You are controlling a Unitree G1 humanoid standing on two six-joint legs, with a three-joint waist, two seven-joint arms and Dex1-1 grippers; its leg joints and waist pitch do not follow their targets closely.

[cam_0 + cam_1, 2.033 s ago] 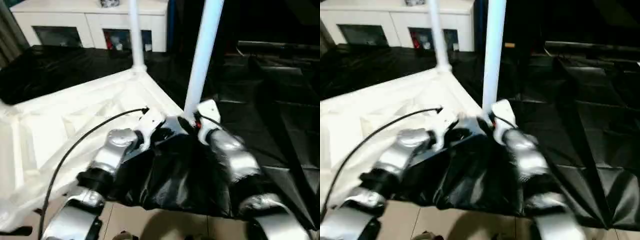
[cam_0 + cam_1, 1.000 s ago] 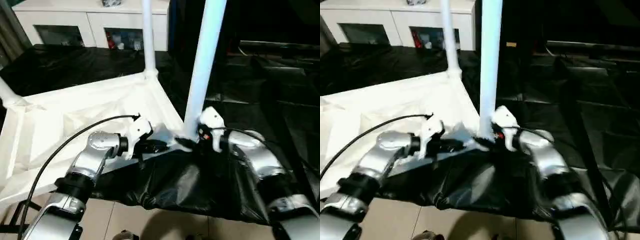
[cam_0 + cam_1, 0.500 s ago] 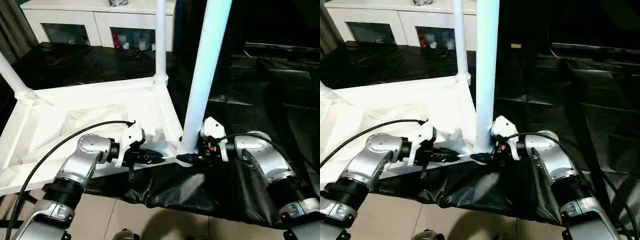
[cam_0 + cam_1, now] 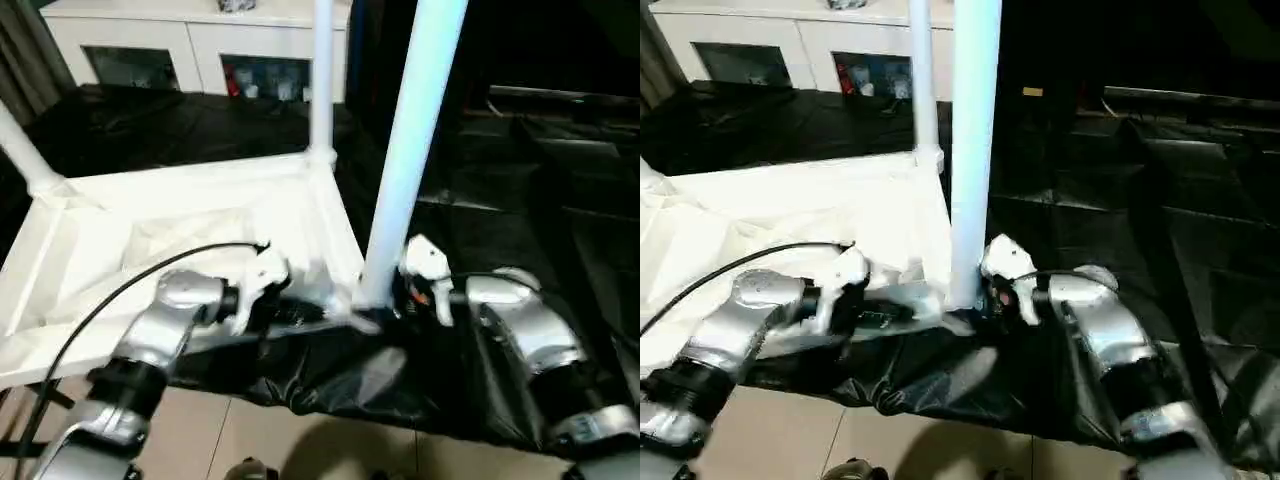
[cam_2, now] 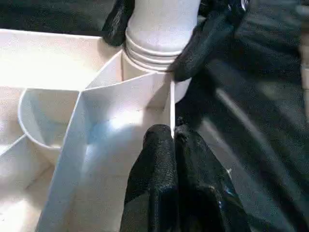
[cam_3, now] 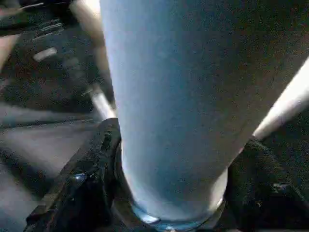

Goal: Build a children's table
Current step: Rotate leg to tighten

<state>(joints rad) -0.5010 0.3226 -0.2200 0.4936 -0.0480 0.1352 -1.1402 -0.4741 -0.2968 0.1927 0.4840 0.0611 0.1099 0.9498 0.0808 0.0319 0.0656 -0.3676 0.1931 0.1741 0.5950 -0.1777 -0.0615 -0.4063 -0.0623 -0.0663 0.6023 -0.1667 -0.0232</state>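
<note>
The white tabletop (image 4: 190,225) lies upside down, ribs up. A white leg stands in each of three corner sockets: the near leg (image 4: 410,150), a far leg (image 4: 322,80) and a left leg (image 4: 22,150). My right gripper (image 4: 385,300) is shut on the near leg's base; in the right wrist view its black fingers (image 6: 87,183) flank the leg (image 6: 164,96). My left gripper (image 4: 320,315) is shut on the tabletop's thin rim wall beside that socket. The left wrist view shows its fingertips (image 5: 159,154) pinching the rim (image 5: 171,111) just below the leg's ringed collar (image 5: 157,48).
A white glass-door cabinet (image 4: 200,45) stands at the back. Black sheeting (image 4: 520,160) covers the surface under and around the tabletop and hangs over its near edge. Beige floor tiles (image 4: 300,440) lie below. A black cable (image 4: 90,320) loops from my left arm.
The tabletop has shifted and turned as the grippers moved. Both grippers stay at the near corner, the right on the leg's base, the left on the rim.
</note>
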